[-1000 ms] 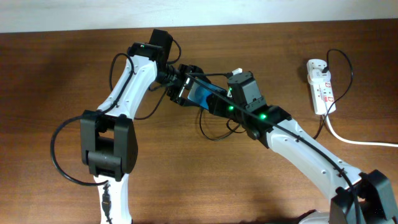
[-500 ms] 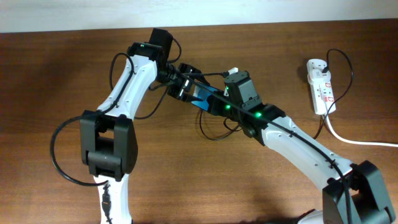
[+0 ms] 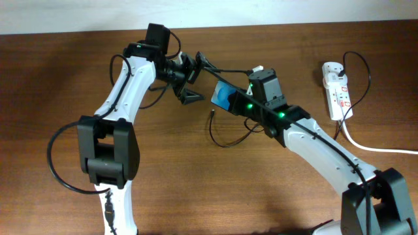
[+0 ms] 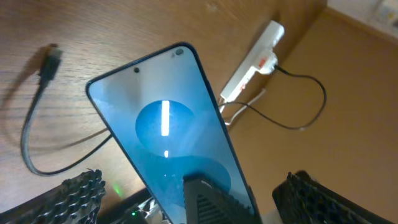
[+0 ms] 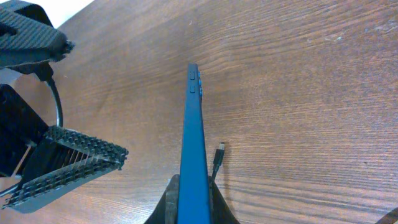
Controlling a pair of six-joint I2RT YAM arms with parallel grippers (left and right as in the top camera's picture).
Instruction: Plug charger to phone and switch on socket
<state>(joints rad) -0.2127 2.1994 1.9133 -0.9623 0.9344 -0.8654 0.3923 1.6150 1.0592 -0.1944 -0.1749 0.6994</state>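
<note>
The phone (image 3: 224,96), blue screen lit, hangs tilted above the table with my right gripper (image 3: 236,103) shut on its lower end. The right wrist view shows the phone (image 5: 194,137) edge-on, pinched between the fingers of my right gripper (image 5: 194,200). My left gripper (image 3: 196,79) stands wide open just left of the phone and does not touch it. In its view the phone (image 4: 165,124) lies ahead of the left gripper (image 4: 193,199). The charger (image 3: 222,138) lies looped on the table, its plug tip (image 5: 217,155) under the phone. The socket (image 3: 337,88) lies far right.
A thick white cord (image 3: 379,149) runs from the socket toward the right edge, and a thin black cable (image 3: 362,75) loops around the strip. Bare brown wood (image 3: 52,78) stretches to the left and front. The socket (image 4: 252,62) also shows in the left wrist view.
My left gripper opened, let go of the phone and drew back slightly. My right gripper shut on the phone and now holds it alone, shifted slightly right.
</note>
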